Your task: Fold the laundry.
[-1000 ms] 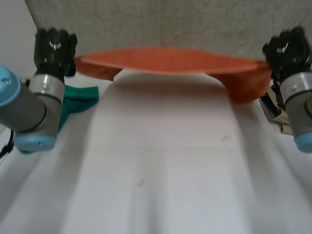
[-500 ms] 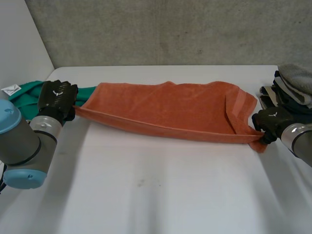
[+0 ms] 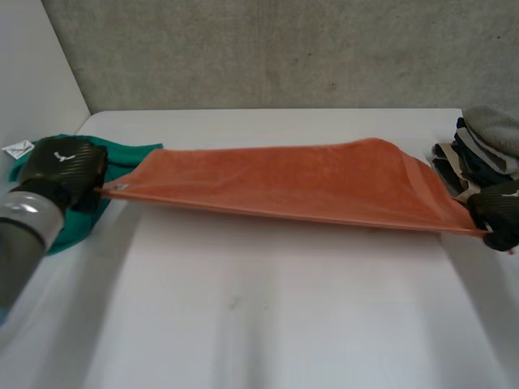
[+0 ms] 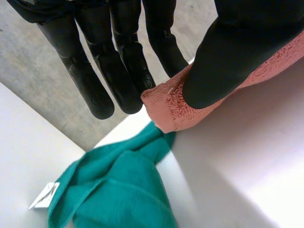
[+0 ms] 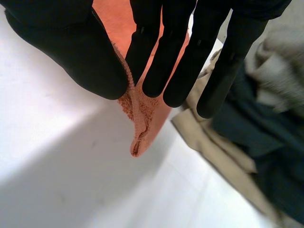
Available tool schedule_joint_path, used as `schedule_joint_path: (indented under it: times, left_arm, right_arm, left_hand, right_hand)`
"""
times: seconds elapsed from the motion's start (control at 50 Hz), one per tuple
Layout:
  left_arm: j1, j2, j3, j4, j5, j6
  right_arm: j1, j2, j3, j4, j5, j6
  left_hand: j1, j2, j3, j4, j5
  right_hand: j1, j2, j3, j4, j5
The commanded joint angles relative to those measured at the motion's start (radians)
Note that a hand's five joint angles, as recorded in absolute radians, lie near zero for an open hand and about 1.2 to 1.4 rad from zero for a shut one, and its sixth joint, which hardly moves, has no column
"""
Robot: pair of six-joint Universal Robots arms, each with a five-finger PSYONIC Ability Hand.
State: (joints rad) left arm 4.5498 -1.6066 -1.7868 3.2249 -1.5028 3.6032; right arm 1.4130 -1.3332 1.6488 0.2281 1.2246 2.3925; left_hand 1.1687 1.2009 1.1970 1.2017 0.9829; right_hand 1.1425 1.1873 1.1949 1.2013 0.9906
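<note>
Now the towel (image 3: 284,182) is stretched across the middle of the frame, low over the table (image 3: 268,324). To lay it flat, both ends should come down level and taut, clear of the green cloth (image 3: 130,158) at left and the pile (image 3: 486,146) at right. The left hand (image 3: 63,170) pinches the towel's left corner between thumb and straight fingers. The right hand (image 3: 499,212) pinches the right corner likewise.

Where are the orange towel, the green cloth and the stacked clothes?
orange towel (image 3: 284,178), head view, middle of the stretched panel.
green cloth (image 4: 118,190), left wrist view, its bunched middle.
stacked clothes (image 3: 491,126), head view, grey top garment.
</note>
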Motion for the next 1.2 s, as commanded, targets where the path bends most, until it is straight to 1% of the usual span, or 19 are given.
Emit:
schedule_joint_path:
  times: [0.02,0.12,0.2,0.22,0.3,0.32,0.4,0.44,0.5,0.64,0.84,0.86,0.88,0.9,0.92,1.02,1.06,1.16,1.2]
  left_arm:
    - [0.031,0.192,-0.014,-0.290,0.033,0.130]
    - [0.028,0.205,-0.062,-0.310,0.035,0.210]
    - [0.023,0.127,-0.071,-0.292,0.033,0.221]
    - [0.018,0.064,-0.060,-0.278,0.032,0.223]
    - [0.006,-0.083,0.002,-0.211,0.027,0.210]
    - [0.002,-0.113,0.021,-0.194,0.026,0.210]
    - [-0.031,-0.260,0.131,-0.108,0.013,0.206]
    - [-0.057,-0.330,0.203,-0.068,0.004,0.192]
    - [-0.075,-0.403,0.286,-0.021,-0.017,0.167]
    - [-0.086,-0.554,0.472,0.097,-0.100,0.132]
    - [-0.123,-0.665,0.577,0.223,-0.108,0.129]
    - [-0.130,-0.671,0.572,0.251,-0.106,0.127]
    - [-0.138,-0.673,0.567,0.263,-0.105,0.129]
    - [-0.146,-0.673,0.564,0.274,-0.105,0.132]
    - [-0.155,-0.673,0.561,0.283,-0.106,0.134]
    - [-0.183,-0.653,0.506,0.292,-0.114,0.129]
    - [-0.183,-0.636,0.472,0.292,-0.114,0.127]
    - [-0.178,-0.529,0.358,0.286,-0.111,0.124]
    - [-0.178,-0.492,0.311,0.285,-0.106,0.123]
  right_arm:
    - [-0.087,-0.276,0.034,0.275,0.004,-0.281]
    - [-0.098,-0.319,0.097,0.300,0.004,-0.400]
    - [-0.066,-0.261,0.120,0.261,0.024,-0.404]
    - [-0.049,-0.233,0.115,0.244,0.032,-0.404]
    - [0.064,-0.083,0.057,0.133,0.122,-0.380]
    - [0.101,-0.025,0.025,0.079,0.171,-0.359]
    - [0.165,0.098,-0.064,-0.068,0.271,-0.325]
    - [0.188,0.162,-0.104,-0.148,0.294,-0.325]
    - [0.230,0.244,-0.170,-0.258,0.296,-0.317]
    - [0.270,0.357,-0.282,-0.456,0.308,-0.315]
    - [0.299,0.499,-0.418,-0.587,0.311,-0.308]
    - [0.300,0.505,-0.423,-0.599,0.315,-0.306]
    - [0.304,0.514,-0.423,-0.622,0.329,-0.302]
    - [0.307,0.516,-0.420,-0.631,0.338,-0.297]
    - [0.310,0.516,-0.415,-0.636,0.345,-0.293]
    - [0.320,0.485,-0.363,-0.635,0.378,-0.225]
    - [0.316,0.433,-0.310,-0.629,0.377,-0.173]
    - [0.308,0.318,-0.193,-0.592,0.360,-0.090]
    - [0.288,0.273,-0.140,-0.541,0.325,-0.067]
  left_hand:
    - [0.228,0.195,0.199,0.195,0.239]
    - [0.228,0.195,0.199,0.195,0.239]
    - [0.228,0.195,0.199,0.195,0.239]
    - [0.228,0.195,0.199,0.195,0.239]
    - [0.228,0.195,0.199,0.195,0.239]
    - [0.228,0.195,0.199,0.195,0.239]
    - [0.228,0.195,0.199,0.195,0.239]
    - [0.228,0.195,0.199,0.195,0.239]
    - [0.228,0.195,0.199,0.195,0.239]
    - [0.228,0.195,0.199,0.195,0.239]
    - [0.228,0.195,0.199,0.195,0.239]
    - [-0.150,-0.182,-0.178,-0.183,-0.139]
    - [-0.561,-0.593,-0.589,-0.594,-0.549]
    - [-0.922,-0.954,-0.951,-0.955,-0.911]
    - [-0.994,-1.026,-1.022,-1.027,-0.983]
    - [-0.987,-1.020,-1.016,-1.021,-0.976]
    - [-0.985,-1.017,-1.013,-1.018,-0.973]
    - [-0.970,-1.002,-0.998,-1.003,-0.959]
    - [-0.967,-0.999,-0.995,-1.000,-0.956]
  right_hand:
    - [0.254,0.209,0.201,0.195,0.231]
    - [0.254,0.209,0.201,0.195,0.231]
    - [0.254,0.209,0.201,0.195,0.231]
    - [0.254,0.209,0.201,0.195,0.231]
    - [0.254,0.209,0.201,0.195,0.231]
    - [0.254,0.209,0.201,0.195,0.231]
    - [0.254,0.209,0.201,0.195,0.231]
    - [0.254,0.209,0.201,0.195,0.231]
    - [0.254,0.209,0.201,0.195,0.231]
    - [0.254,0.209,0.201,0.195,0.231]
    - [0.254,0.209,0.201,0.195,0.231]
    - [0.072,0.027,0.019,0.013,0.049]
    - [-0.642,-0.687,-0.695,-0.701,-0.665]
    - [-0.905,-0.950,-0.958,-0.964,-0.928]
    - [-0.968,-1.013,-1.020,-1.027,-0.991]
    - [-0.968,-1.013,-1.020,-1.027,-0.991]
    - [-0.968,-1.013,-1.020,-1.027,-0.991]
    - [-0.968,-1.013,-1.020,-1.027,-0.991]
    - [-0.893,-0.938,-0.946,-0.952,-0.916]
